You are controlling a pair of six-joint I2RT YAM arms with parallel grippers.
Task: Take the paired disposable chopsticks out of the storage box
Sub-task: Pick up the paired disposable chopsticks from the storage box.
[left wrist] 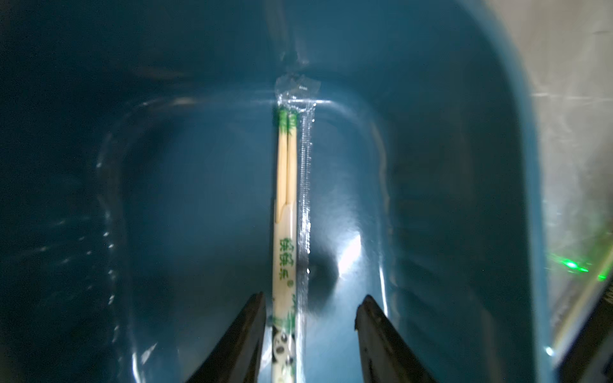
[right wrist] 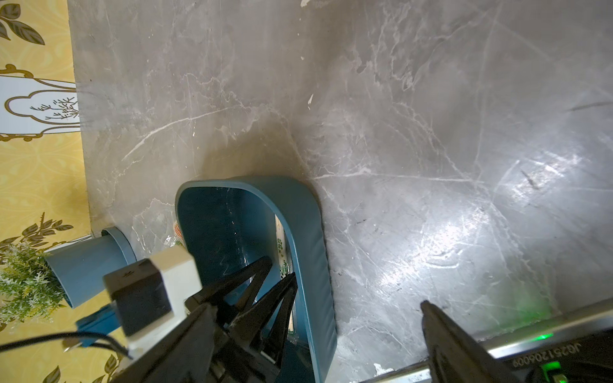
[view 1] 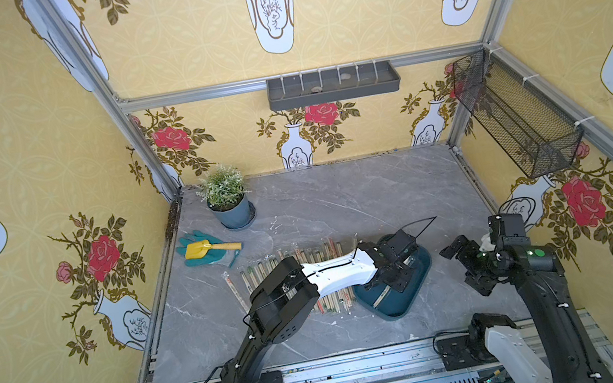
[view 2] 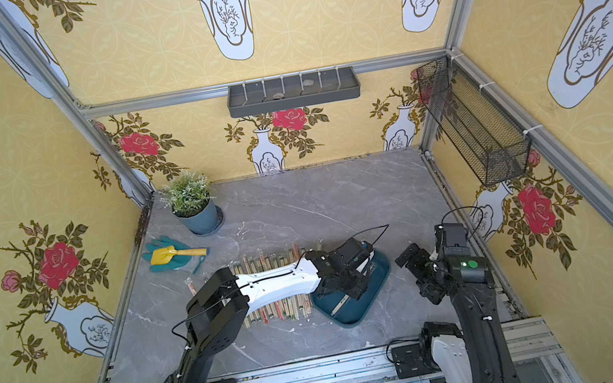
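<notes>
We see first the grey marble counter [view 1: 340, 203], which fills the floor of the booth. On its right half lies the storage box [view 1: 396, 312], a shallow teal tray set at a slant. Just beside the box, on its left, a long row of paired disposable chopsticks [view 1: 323, 251] lies on the counter, sleeve against sleeve. The left arm crosses above this row and hides its middle. In the far left corner stands a potted plant [view 1: 228, 201], and near it lies a teal glove [view 1: 198, 259] with a yellow shovel [view 1: 202, 248] on top.

The left pincer [left wrist: 313, 295] is down inside the box. Its two fingers stand apart and grip nothing. The right pincer [view 1: 462, 272] hangs above bare counter, to the right of the box and apart from it. Its fingers are also spread wide and hold nothing.

The smallest thing is the single pair [left wrist: 287, 199] that we can see in the box. It lies flat on the box floor, in a clear sleeve with green print and a small panda. It runs between the fingers of the left pincer, close to one finger and well clear of the other. The near finger does not touch the sleeve; the wrist view shows a small gap there. The far end of the sleeve reaches the box wall.
</notes>
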